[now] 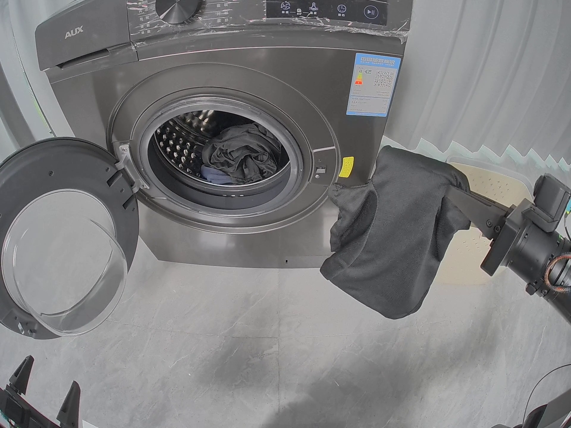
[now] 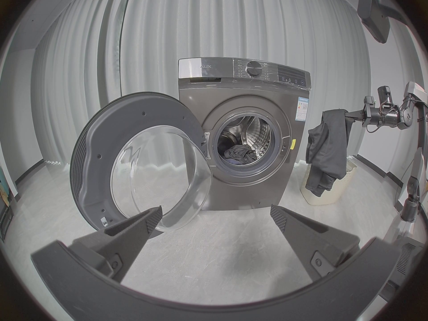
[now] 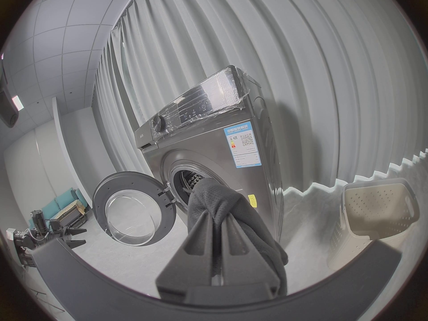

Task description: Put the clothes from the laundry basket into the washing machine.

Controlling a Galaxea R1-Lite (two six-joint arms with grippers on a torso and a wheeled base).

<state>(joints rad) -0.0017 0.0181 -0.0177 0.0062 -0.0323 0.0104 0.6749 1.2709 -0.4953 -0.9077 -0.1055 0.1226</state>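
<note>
One dark garment (image 1: pixel 392 239) over right claw (image 3: pixel 218 221)

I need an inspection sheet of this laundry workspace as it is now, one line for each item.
Surface: grey tiled floor.
Job's things: grey front-loading washing machine, round door swung open, dark crumpled clothes in drum; dark grey cloth garment hanging from right end effector; cream perforated plastic laundry basket beside machine.
Clutter: nothing seen.
End effectors: right end effector shut on garment; left end effector open, holding nothing.
Cables: thin wires at right wrist.
Surroundings: grey pleated curtain behind machine.
</note>
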